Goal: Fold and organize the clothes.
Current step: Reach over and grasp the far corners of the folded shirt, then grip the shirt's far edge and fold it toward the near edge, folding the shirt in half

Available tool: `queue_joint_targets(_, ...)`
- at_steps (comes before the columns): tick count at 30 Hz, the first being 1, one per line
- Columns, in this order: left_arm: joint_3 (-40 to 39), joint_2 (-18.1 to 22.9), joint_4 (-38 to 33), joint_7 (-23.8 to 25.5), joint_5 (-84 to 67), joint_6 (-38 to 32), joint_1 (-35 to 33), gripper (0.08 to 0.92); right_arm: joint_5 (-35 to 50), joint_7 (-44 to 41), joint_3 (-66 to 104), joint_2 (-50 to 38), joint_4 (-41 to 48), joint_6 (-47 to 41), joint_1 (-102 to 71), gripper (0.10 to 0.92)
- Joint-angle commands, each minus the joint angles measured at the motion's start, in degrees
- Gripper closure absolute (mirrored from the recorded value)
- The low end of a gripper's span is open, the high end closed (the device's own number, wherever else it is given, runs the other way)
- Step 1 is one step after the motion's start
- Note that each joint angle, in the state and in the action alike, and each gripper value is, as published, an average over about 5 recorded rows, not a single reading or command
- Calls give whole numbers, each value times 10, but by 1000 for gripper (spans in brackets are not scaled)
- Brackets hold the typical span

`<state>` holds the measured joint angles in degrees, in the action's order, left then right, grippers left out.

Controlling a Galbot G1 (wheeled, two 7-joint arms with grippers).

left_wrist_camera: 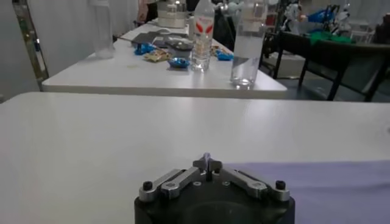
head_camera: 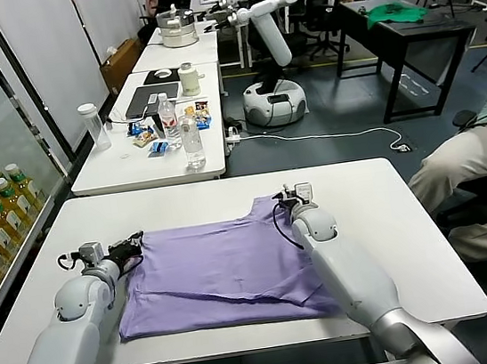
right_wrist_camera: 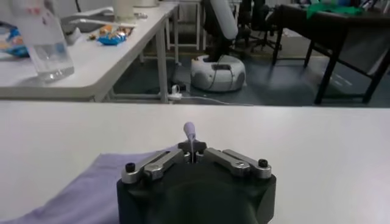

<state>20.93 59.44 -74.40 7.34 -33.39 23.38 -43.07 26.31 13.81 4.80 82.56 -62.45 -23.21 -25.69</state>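
Lavender T-shirt (head_camera: 224, 270) lies spread flat on the white bench (head_camera: 392, 216), roughly in its middle, with its long side running across the robot's front. A small dark mark sits on the fabric near the shirt's centre, too small to make out. Near the shirt's right side, toward the robot, a fold line runs diagonally across the cloth.

At the shirt's left edge, on its far side, sits the left claw (head_camera: 133, 244). Its two fingers are pinched together on a thin bit of the lavender fabric, which the left wrist view shows peeking up between the tips of the left claw (left_wrist_camera: 207, 163), with the shirt spreading away on one side and bare bench on the other.

At the shirt's far right corner, at the jutting sleeve, sits the right claw (head_camera: 296, 196). It too is closed on the shirt: the right wrist view shows a small peak of lavender cloth standing up between the tips of the right claw (right_wrist_camera: 191, 146), with the shirt lying under and beside it.

Beyond the shirt, past the far edge of the bench, stands a second white table with clear plastic bottles (head_camera: 191, 139), snack packets and a laptop on it. Farther back from the shirt, another white robot (head_camera: 265, 17) stands on a round base
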Motion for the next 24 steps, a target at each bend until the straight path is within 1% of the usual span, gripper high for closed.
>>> queue_joint_targets(1, 39, -12, -135, -4, -44, -12, -106, 910, 31, 12, 3, -76, -264, -44, -126, 910)
queue_joint_targets(7, 56, -13, -176, -7, -43, -21, -155, 910, 30, 14, 10, -98, -322, -47, -173, 910)
queue_joint_targets(10, 66, -14, -193, -8, -43, -25, -173, 910, 29, 15, 16, -106, -336, -47, -187, 910)
queue_joint_targets(17, 81, -17, -206, -9, -42, -34, -199, 910, 34, 17, 37, -131, -368, -48, -219, 910)
queue_joint_targets(24, 99, -20, -244, -10, -38, -34, -239, 910, 33, 18, 36, -141, -407, -50, -268, 910)
